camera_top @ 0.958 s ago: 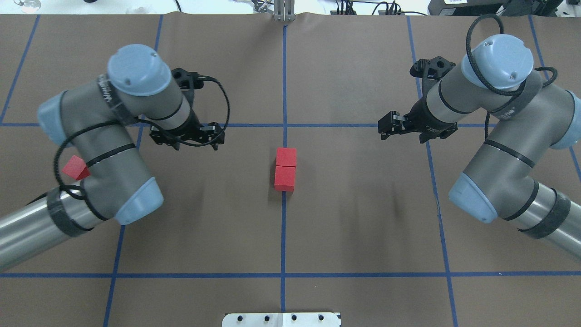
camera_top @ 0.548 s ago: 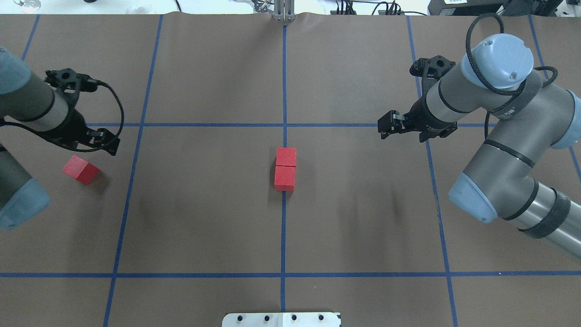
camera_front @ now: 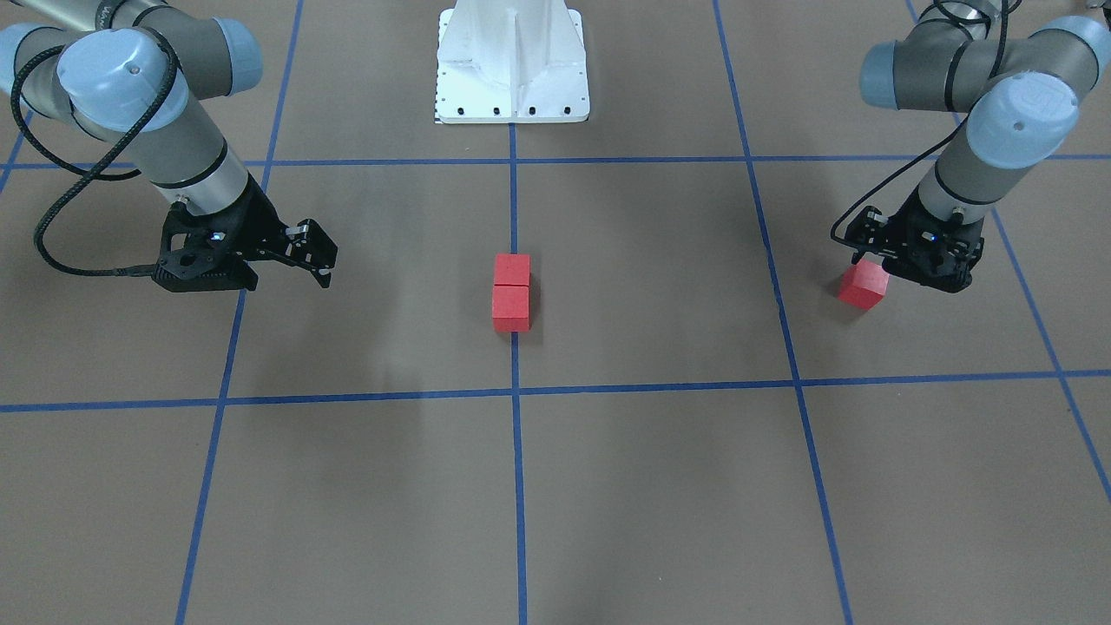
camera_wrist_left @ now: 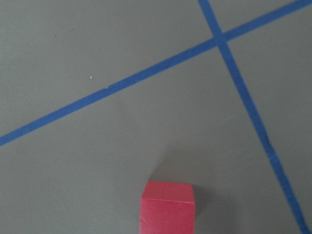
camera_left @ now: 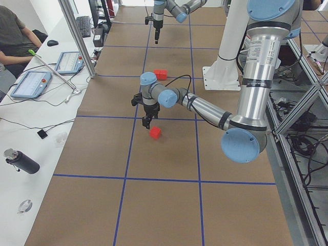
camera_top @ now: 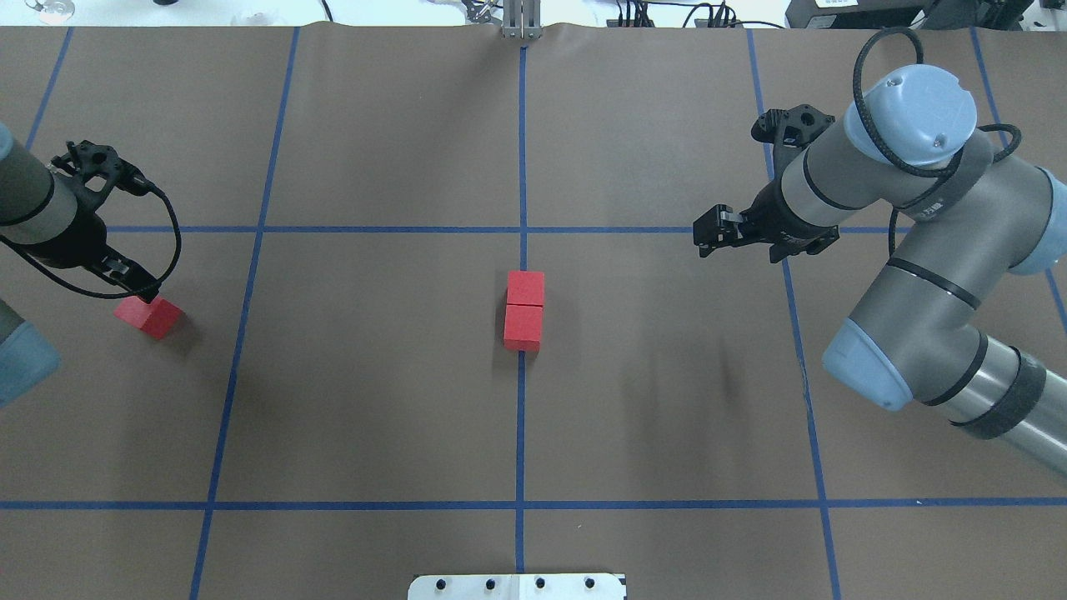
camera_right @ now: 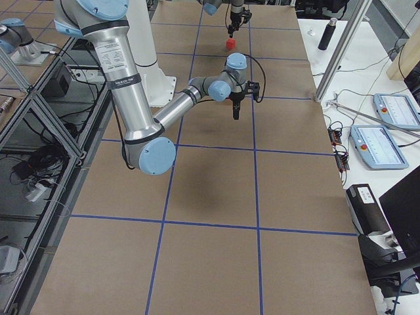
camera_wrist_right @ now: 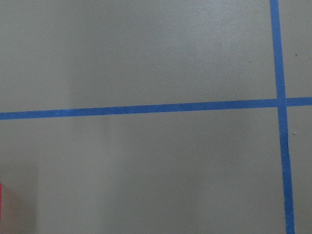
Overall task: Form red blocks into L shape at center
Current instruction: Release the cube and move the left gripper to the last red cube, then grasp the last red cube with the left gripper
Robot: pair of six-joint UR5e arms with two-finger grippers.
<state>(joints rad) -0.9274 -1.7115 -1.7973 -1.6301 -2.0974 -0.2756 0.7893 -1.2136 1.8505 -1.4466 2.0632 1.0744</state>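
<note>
Hovering close by a stray matte red cube (camera_top: 150,317), the left hand (camera_top: 143,292) hides its grip, the right hand (camera_top: 703,238) spread, two cubes (camera_top: 524,310) abutting on the brown desk (camera_top: 375,400).

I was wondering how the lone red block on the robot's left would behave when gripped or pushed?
Its crisp flat faces suggest the lone red block is rigid when pinched. Sitting flat on the table, it should slide, not roll. The matte finish probably resists slipping.

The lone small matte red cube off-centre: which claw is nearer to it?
Left. The left claw hovers just beside the lone small matte red cube; the right claw sits far off, beyond the centred pair of red cubes.
</note>
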